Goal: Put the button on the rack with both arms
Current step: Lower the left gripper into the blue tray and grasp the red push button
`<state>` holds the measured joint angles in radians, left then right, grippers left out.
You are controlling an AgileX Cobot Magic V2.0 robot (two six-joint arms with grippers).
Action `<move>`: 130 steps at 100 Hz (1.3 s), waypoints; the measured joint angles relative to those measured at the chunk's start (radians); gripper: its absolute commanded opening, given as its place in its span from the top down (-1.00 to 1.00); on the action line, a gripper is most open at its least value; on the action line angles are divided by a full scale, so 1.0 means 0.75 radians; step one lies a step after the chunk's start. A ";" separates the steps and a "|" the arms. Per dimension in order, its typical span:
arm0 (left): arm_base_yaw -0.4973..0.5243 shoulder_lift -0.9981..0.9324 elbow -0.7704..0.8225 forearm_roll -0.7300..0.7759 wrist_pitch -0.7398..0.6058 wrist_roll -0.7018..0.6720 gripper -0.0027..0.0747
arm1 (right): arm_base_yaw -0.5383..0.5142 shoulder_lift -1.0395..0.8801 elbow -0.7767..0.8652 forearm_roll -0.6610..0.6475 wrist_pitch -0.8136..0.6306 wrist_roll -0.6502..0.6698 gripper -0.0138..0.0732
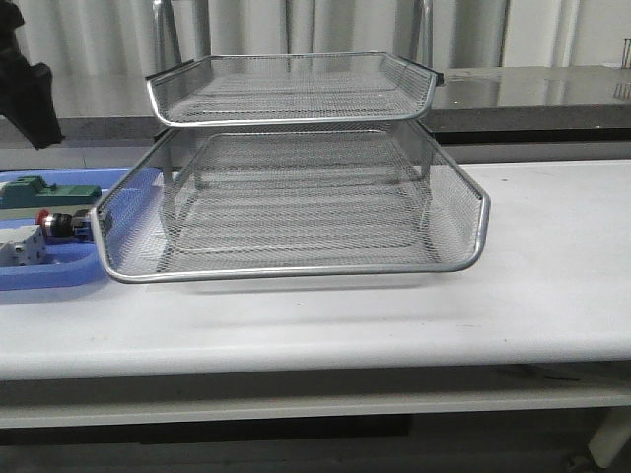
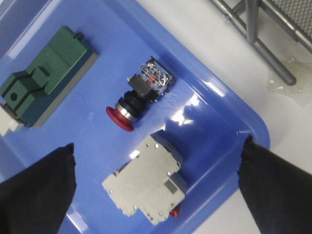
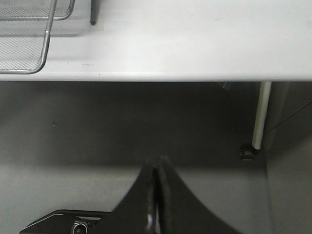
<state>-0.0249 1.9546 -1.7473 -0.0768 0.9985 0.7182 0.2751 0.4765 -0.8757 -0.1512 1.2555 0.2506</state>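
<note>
The button (image 2: 141, 95), with a red mushroom head, black body and clear rear block, lies on its side in the blue tray (image 2: 209, 112). In the front view the button (image 1: 57, 225) sits just left of the rack (image 1: 296, 272), a silver wire-mesh tray rack in the middle of the table. My left gripper (image 2: 160, 143) hangs open above the tray, its black fingers (image 2: 44, 190) spread wide, nothing between them. Only part of the left arm (image 1: 25, 89) shows at the front view's upper left. My right gripper (image 3: 157, 160) is shut and empty, beyond the table's edge, away from the rack (image 3: 29, 39).
A green-and-grey block (image 2: 46, 80) and a white boxy component (image 2: 146, 183) share the blue tray (image 1: 39, 271) with the button. The rack's frame legs (image 2: 263, 39) stand beside the tray. The white table (image 1: 394, 315) stretches right of the rack; its leg (image 3: 261, 117) shows near the right gripper.
</note>
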 measured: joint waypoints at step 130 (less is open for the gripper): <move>0.000 0.571 -0.388 0.022 -0.016 0.181 -0.72 | 0.000 0.000 0.000 -0.002 0.000 0.000 0.84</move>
<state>-0.0249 2.3827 -2.0386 -0.0604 0.9863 0.8538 0.2751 0.4765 -0.8757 -0.1531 1.2555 0.2506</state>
